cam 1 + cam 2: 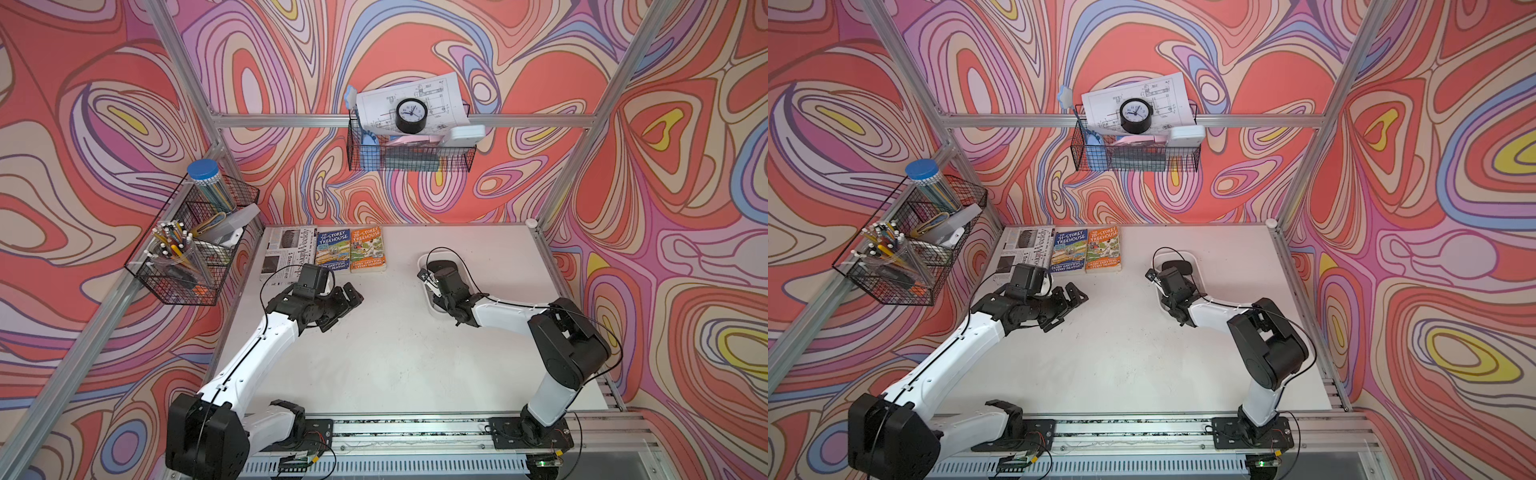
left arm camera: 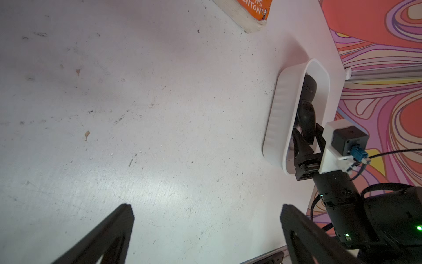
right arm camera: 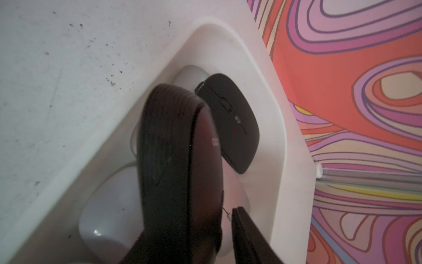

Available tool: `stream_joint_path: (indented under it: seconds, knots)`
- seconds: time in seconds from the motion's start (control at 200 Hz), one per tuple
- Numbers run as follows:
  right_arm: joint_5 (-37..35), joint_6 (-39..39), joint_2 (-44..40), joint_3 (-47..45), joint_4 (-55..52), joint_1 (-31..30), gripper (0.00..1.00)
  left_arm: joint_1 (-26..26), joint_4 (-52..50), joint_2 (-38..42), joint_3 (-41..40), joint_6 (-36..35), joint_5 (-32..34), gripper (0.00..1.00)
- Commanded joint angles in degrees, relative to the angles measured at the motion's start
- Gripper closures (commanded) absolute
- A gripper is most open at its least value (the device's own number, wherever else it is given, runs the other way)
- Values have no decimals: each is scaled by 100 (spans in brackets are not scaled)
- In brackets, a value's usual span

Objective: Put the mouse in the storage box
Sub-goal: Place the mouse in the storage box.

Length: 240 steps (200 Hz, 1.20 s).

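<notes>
Now black mouse [image 3: 173,160] stands edgewise in storage box [image 3: 278,137] — R fingers [image 3: 246,233] apart.

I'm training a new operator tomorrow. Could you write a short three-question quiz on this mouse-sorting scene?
1. True or false: the left gripper has its fingers closed on a mouse.
2. Where does the flat black mouse lie? A) in the storage box B) on a book C) in a wire basket
3. Fill in: the gripper reaching into the storage box is the ___ one.
Key: 1 false, its fingers stand wide open and hold nothing. 2 A. 3 right, the right gripper.
</notes>
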State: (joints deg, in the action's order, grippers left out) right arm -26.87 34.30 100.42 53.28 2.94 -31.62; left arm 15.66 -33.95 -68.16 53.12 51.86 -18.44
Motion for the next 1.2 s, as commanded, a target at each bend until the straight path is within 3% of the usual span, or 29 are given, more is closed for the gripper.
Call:
stream_joint_path:
  seconds: [0.0, 0.396, 0.681, 1.032, 1.197]
  knots:
    - [-153, 141, 74, -60, 119, -81, 46, -29, -58, -15, 111, -122, -38, 1]
    - [690, -314, -934, -140, -430, -144, 37, -36, -159, 54, 94, -163, 7, 1]
    - [612, -749, -1378, -283, -224, -135, 32, -32, -190, 66, 79, -188, 20, 1]
    - [1133, -2071, -1227, -165, -215, 142, 32, -43, -125, 44, 49, -199, 81, 1]
    - [1733, -3140, -1603, -161, 5, 652, 30, -41, 43, 137, 6, -545, 627, 2]
